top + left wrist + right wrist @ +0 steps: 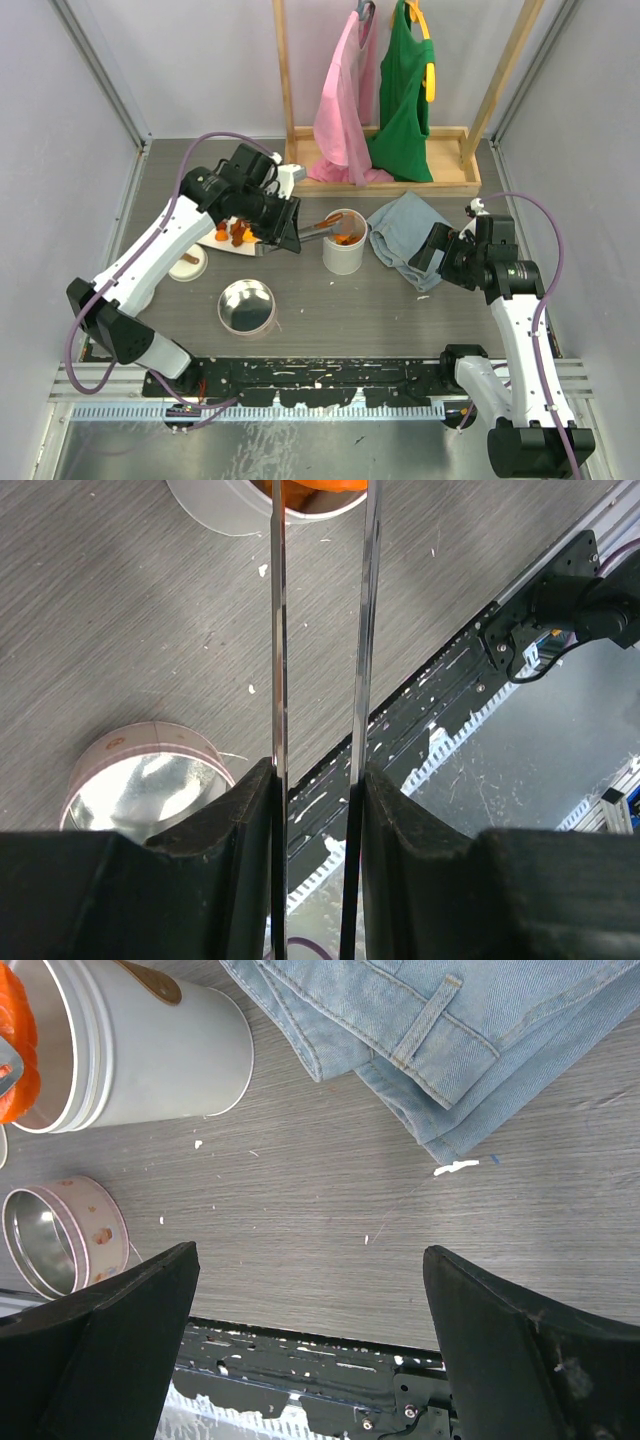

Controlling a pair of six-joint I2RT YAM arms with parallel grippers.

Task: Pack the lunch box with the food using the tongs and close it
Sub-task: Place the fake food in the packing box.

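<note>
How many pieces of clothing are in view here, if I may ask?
3: a pink top hangs on the wooden rack, a green top hangs to its right, and folded denim lies on the table beside the white container.

No legible txt, nos., brand marks or signs in any view.

Candidates checked:
- Lunch box (160, 1060): brown patch (150, 980) on white wall near rim. Shape only, no chars. resolvable.
- Metal-lined bowl: small brown spots on pale pink side wall, too small and blurred to tell print from pattern. Same in left wrist view.
- Jeans (420, 1020): belt loop and seams only; no tag txt visible.
</note>
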